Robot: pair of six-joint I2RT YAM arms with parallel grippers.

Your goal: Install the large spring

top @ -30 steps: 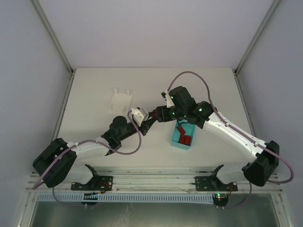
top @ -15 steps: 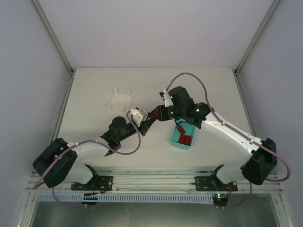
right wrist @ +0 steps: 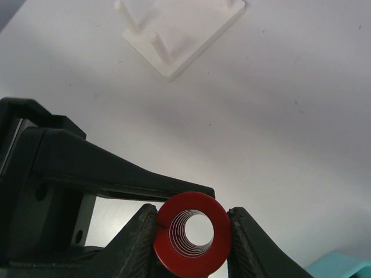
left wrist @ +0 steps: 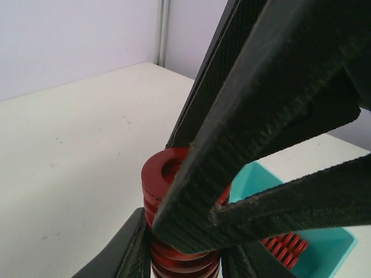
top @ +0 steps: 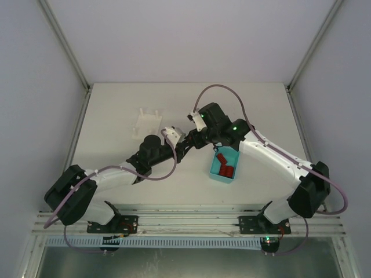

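Observation:
The large red spring (top: pixel 188 141) is held above the table between both grippers. In the left wrist view the spring (left wrist: pixel 165 174) stands upright between my left gripper's (left wrist: pixel 185 252) fingers, which press its lower coils. My right gripper's black fingers (left wrist: pixel 261 116) cross over its top. In the right wrist view I see the spring (right wrist: pixel 168 240) end-on, pinched between my right gripper's (right wrist: pixel 193 231) fingers. The white peg fixture (top: pixel 148 123) lies up and left of it, and shows in the right wrist view (right wrist: pixel 182 29) with upright pegs.
A teal bin (top: pixel 212 172) with several smaller red springs (top: pixel 224 167) sits right of the grippers; its corner shows in the left wrist view (left wrist: pixel 327 255). Both arms meet near the table's middle. Purple cables loop off each wrist.
Both grippers, joined at the spring, have shifted slightly lower. The right arm's wrist has swung left over the bin.

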